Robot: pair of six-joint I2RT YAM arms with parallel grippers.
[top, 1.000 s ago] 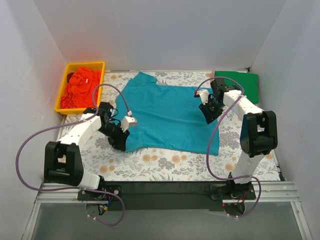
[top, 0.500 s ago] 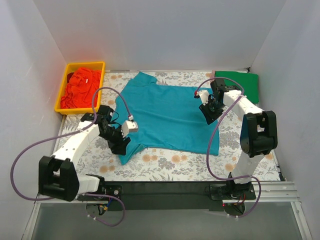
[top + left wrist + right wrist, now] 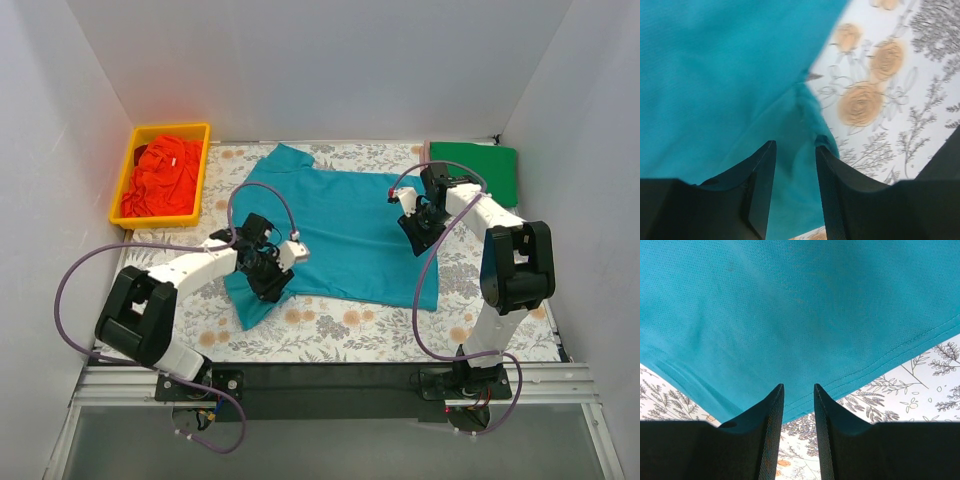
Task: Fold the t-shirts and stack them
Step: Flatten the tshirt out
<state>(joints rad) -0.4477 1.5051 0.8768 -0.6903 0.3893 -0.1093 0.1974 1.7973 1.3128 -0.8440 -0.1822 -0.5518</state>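
Observation:
The teal-blue t-shirt [image 3: 345,225] lies spread on the floral sheet, with its near left part bunched up. My left gripper [image 3: 268,285] is at that bunched part. In the left wrist view my left gripper [image 3: 795,145] is closing on a ridge of the teal cloth [image 3: 715,75]. My right gripper [image 3: 420,232] is over the shirt's right side. In the right wrist view my right gripper [image 3: 798,386] has its jaws apart and empty, just short of the shirt's hem [image 3: 875,367]. A folded bright green t-shirt [image 3: 478,165] lies at the far right. An orange-red t-shirt [image 3: 165,175] lies crumpled in the bin.
The yellow plastic bin [image 3: 128,170] stands at the far left. The grey floral sheet [image 3: 340,325] covers the table. White walls close in the left, right and back sides. Purple cables loop from both arms.
My left gripper has moved right, dragging the shirt's left lower part with it so that it bunches inward. My right gripper has barely moved.

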